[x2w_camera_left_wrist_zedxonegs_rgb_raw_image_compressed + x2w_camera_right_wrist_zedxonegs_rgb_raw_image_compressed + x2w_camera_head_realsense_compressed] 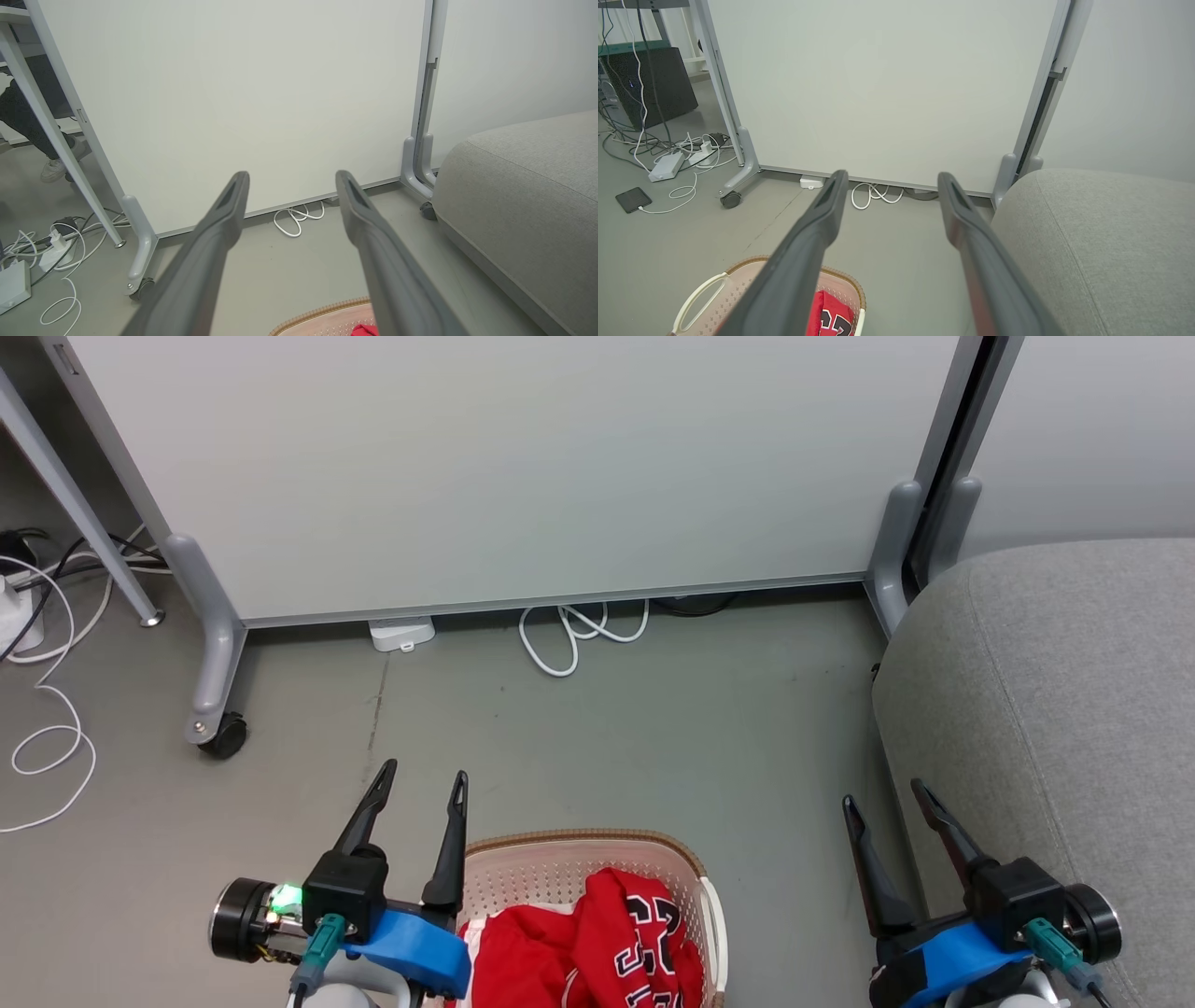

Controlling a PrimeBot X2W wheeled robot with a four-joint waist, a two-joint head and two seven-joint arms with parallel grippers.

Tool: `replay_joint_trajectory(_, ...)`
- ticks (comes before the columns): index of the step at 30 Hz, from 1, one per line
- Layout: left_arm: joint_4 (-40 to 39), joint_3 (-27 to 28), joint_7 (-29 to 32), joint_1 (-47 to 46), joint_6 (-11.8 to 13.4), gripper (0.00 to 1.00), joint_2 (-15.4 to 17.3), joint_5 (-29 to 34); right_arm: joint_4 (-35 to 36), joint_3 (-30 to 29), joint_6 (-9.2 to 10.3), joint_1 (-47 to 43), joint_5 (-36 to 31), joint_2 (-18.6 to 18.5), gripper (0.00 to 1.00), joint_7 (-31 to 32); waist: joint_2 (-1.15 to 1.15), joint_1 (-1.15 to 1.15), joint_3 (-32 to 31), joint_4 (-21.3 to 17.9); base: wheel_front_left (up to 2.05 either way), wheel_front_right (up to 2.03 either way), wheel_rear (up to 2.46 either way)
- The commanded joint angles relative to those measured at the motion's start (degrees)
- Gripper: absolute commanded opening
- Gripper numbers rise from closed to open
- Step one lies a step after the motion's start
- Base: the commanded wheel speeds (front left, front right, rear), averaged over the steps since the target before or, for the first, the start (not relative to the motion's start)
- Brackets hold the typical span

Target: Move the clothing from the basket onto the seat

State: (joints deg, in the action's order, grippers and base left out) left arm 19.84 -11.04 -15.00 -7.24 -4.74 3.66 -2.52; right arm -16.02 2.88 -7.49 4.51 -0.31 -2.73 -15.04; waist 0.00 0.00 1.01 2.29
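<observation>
- Now, both tools stand released, jaws wide with nothing between them: the left tool [423, 773] and the right tool [882, 793] point forward at the whiteboard panel [523, 467].
- The clothing [597, 943] lies heaped in the basket [579, 840]. The basket stands on the floor [653, 728] between the two tools, apart from the left edge of the seat [1055, 709].
- What your next move turns on: the red heap sits below the left tool's fingertips, back from them and to their right.
- The left tool is just beside the basket's left rim, while the right tool hangs well apart by the seat's edge, so I judge the left arm nearer.
- The heap shows no clear long axis.
- The right wrist view gives you the white handle [696, 295] and some lettering. The left wrist view gives a sliver of braided rim and a scrap of red. The head view shows the heap bunched toward the basket's right wall.
</observation>
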Motion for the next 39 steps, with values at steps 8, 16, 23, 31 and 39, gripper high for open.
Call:
replay_joint_trajectory(8,0.5,-0.39,-0.28,-2.61,-0.95,1.0,-0.23,0.01,0.64,0.3,-0.01,0.95,-0.08,-0.28,1.0,-0.22,0.0,0.0,2.03,-0.5,0.0,0.0,0.0)
replay_joint_trajectory(16,3.26,-3.82,-0.23,-10.77,-2.24,1.0,0.83,1.65,3.08,0.17,0.0,4.93,-0.52,-0.27,1.0,-0.21,0.0,0.0,9.33,-2.78,0.0,0.0,0.0)
replay_joint_trajectory(23,8.86,-9.41,-0.23,-20.53,-2.73,1.0,2.65,2.63,5.3,-0.15,0.0,9.49,-0.56,-0.25,1.0,-0.2,0.0,0.0,18.06,-5.14,0.0,0.0,0.0)
replay_joint_trajectory(31,19.66,-19.06,-0.22,-29.94,-2.73,1.0,5.82,1.71,6.9,0.1,0.0,13.73,0.07,-0.23,1.0,-0.2,0.0,0.0,26.2,-8.0,0.0,0.0,0.0)
replay_joint_trajectory(39,32.91,-30.56,-0.23,-38.2,-2.73,1.0,6.85,-0.93,8.29,-0.32,0.0,16.77,0.36,-0.23,1.0,-0.2,0.0,0.0,33.97,-9.94,0.0,0.0,0.0)
